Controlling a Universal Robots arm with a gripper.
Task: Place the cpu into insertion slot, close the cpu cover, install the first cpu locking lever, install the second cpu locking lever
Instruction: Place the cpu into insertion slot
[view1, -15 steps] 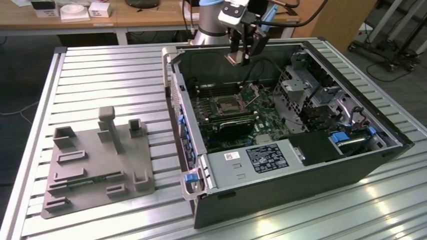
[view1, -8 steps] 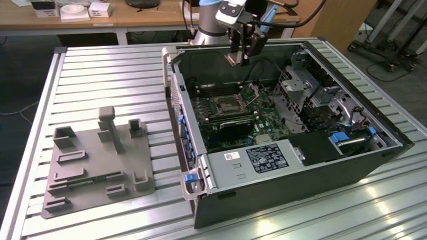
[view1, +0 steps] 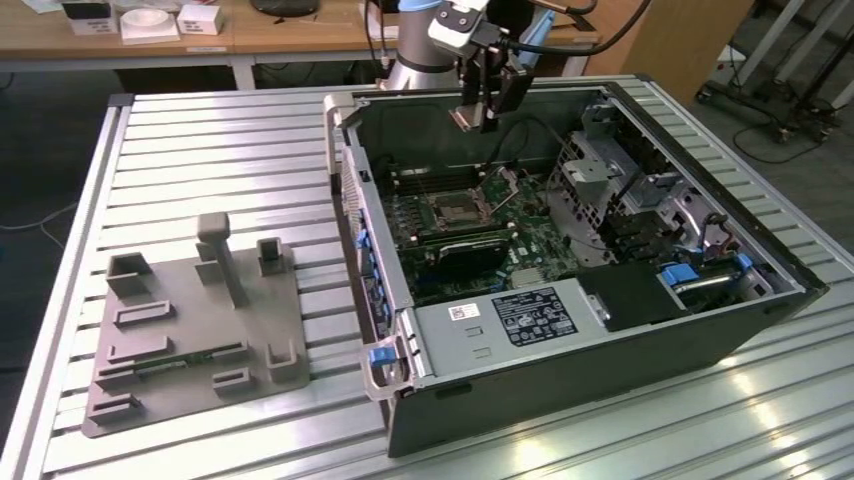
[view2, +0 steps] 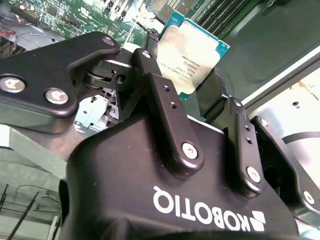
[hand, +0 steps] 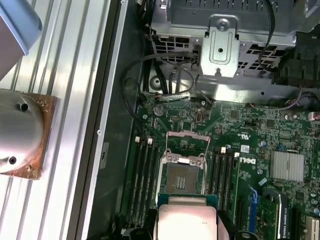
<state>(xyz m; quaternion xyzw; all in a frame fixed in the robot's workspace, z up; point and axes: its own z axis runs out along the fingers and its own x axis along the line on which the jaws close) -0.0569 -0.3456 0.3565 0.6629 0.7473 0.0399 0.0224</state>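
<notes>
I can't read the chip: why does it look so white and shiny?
Second wrist view: light bounces off the metal top of the cpu, washing out part of it. First wrist view: the cpu looks pale the same way, while the insertion slot is dark. Exterior view: glare streaks the slatted metal table nearest the camera.

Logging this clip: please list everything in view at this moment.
computer case: one, black, open, on the table, exterior view's right
table: one, silver, slatted
fixture plate: one, grey, on the table, exterior view's left
motherboard: one, green, inside the case
insertion slot: one, silver-rimmed, on the motherboard, empty
cpu cover: one, silver, raised open
cpu: one, silvery, held above the case
end effector: one, black, shut on the cpu
</notes>
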